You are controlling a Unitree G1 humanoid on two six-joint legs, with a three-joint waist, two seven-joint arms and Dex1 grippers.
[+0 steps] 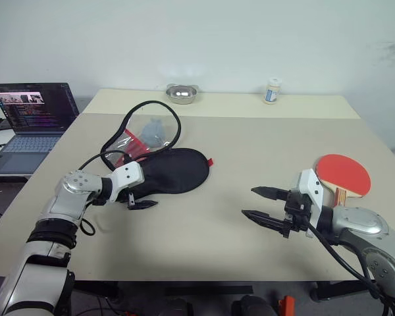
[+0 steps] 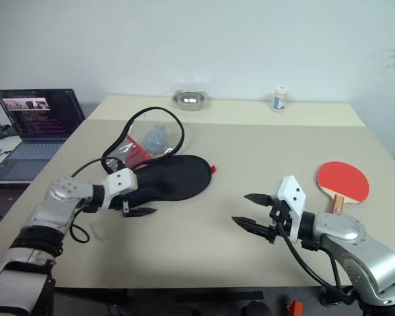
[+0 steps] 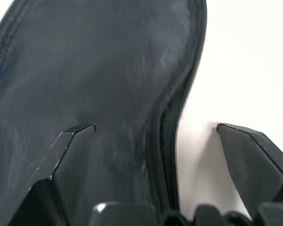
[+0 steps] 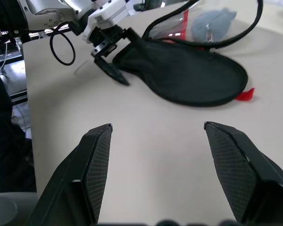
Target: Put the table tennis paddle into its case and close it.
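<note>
Behind the right claw — spread, holding nothing — the paddle is lying handle-first, while the spread left claw is straddling the case edge.

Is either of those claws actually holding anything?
No. The left gripper stands open at the case's edge; the right gripper is open and empty.

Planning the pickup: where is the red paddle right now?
The round red table tennis paddle lies flat on the beige table's right side, just beyond the open right gripper, far from the black fabric case.
</note>
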